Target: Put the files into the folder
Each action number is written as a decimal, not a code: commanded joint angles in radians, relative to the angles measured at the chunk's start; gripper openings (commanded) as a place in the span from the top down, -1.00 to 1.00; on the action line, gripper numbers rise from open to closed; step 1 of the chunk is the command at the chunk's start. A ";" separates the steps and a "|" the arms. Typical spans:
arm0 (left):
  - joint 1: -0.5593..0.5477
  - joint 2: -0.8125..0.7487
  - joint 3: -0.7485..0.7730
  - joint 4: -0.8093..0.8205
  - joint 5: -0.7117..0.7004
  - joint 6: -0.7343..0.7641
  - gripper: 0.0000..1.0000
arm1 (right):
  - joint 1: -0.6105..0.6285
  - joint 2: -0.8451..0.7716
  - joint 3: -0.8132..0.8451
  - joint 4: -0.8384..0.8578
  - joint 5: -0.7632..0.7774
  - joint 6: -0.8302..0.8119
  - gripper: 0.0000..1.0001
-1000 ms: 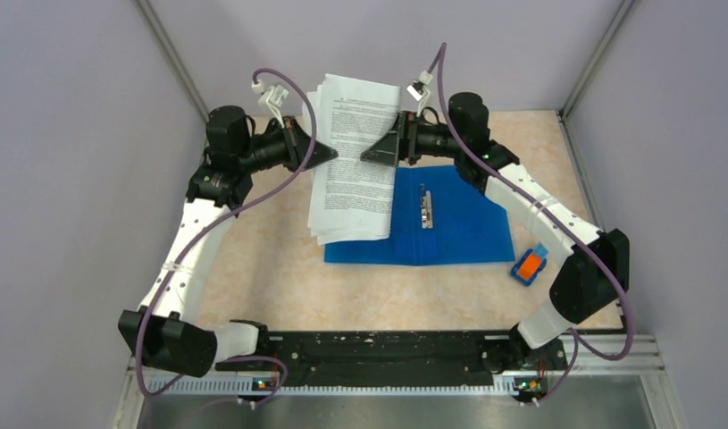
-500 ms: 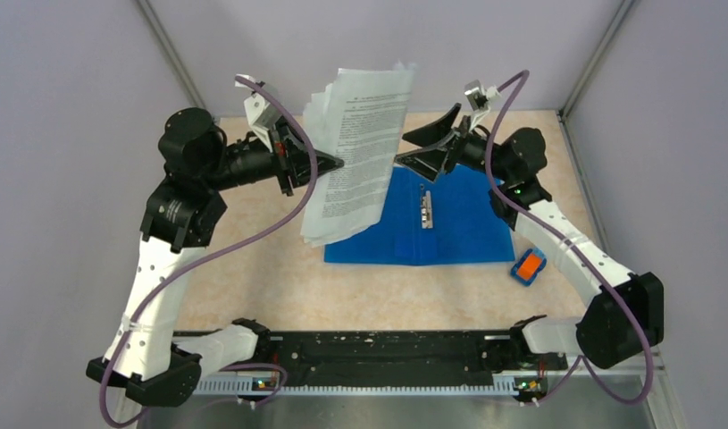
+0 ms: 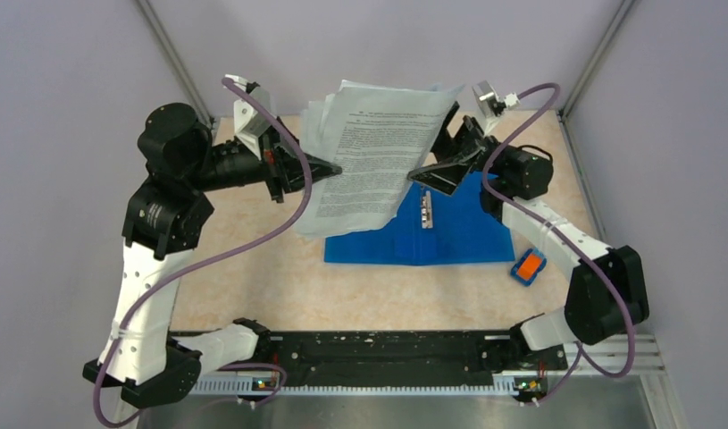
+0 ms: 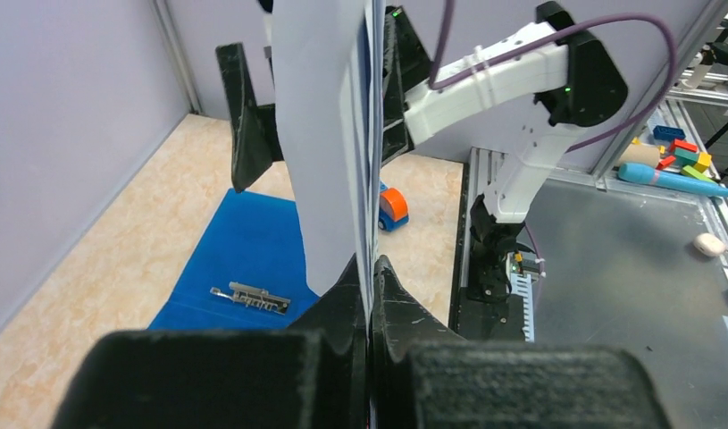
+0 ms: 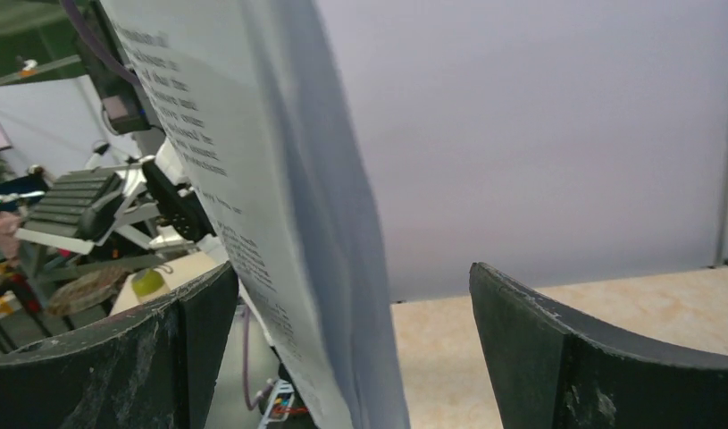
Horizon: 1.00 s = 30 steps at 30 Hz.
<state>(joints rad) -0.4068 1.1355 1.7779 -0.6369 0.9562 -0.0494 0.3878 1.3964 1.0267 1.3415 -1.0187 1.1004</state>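
Observation:
The files (image 3: 378, 152), a stack of white printed sheets, hang in the air above the table's back half, tilted. My left gripper (image 3: 333, 168) is shut on their left edge, and its fingertips (image 4: 371, 268) pinch the sheets (image 4: 324, 134) edge-on. My right gripper (image 3: 440, 154) is open, its fingers straddling the stack's right edge without pressing it. In the right wrist view the sheets (image 5: 253, 179) stand between the wide jaws (image 5: 351, 268), nearer the left finger. The blue folder (image 3: 458, 228) lies open on the table, with its metal clip (image 3: 425, 207) showing.
A small orange-and-blue object (image 3: 528, 266) sits on the table just right of the folder, and shows past the sheets (image 4: 393, 207) in the left wrist view. Grey walls close in the back and both sides. The black arm rail (image 3: 378, 353) runs along the near edge.
The right gripper opened a little wider, and its jaws now straddle the sheets' right edge. The left arm lifted and tilted the stack higher off the folder.

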 commanded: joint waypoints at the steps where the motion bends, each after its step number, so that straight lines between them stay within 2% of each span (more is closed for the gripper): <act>1: -0.004 0.011 0.063 -0.001 0.050 0.019 1.00 | -0.003 0.062 0.089 0.345 -0.054 0.228 -0.98; 10: -0.004 0.030 0.076 0.004 0.019 0.020 1.00 | 0.045 0.128 0.169 0.380 -0.079 0.265 -0.98; 15: 0.001 0.041 0.083 0.006 -0.107 0.017 1.00 | 0.076 0.128 0.197 0.380 -0.104 0.274 -0.95; 17: 0.007 0.040 0.081 0.010 -0.157 0.013 1.00 | 0.076 0.120 0.188 0.378 -0.103 0.273 -0.86; 20: 0.018 0.038 0.078 0.012 -0.237 0.001 1.00 | 0.069 0.113 0.175 0.371 -0.094 0.274 -0.61; 24: 0.028 0.024 0.047 0.036 -0.304 -0.025 1.00 | 0.051 0.096 0.152 0.292 -0.075 0.234 -0.11; 28: 0.030 0.012 0.006 0.067 -0.300 -0.046 1.00 | 0.050 0.032 0.119 0.042 -0.031 0.035 0.39; 30: 0.031 0.010 -0.006 0.068 -0.304 -0.046 1.00 | 0.050 -0.014 0.104 -0.174 0.022 -0.103 0.66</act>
<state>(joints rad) -0.3801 1.1702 1.7924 -0.6346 0.6842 -0.0742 0.4423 1.4925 1.1477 1.4384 -1.0824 1.2484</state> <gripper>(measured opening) 0.012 0.274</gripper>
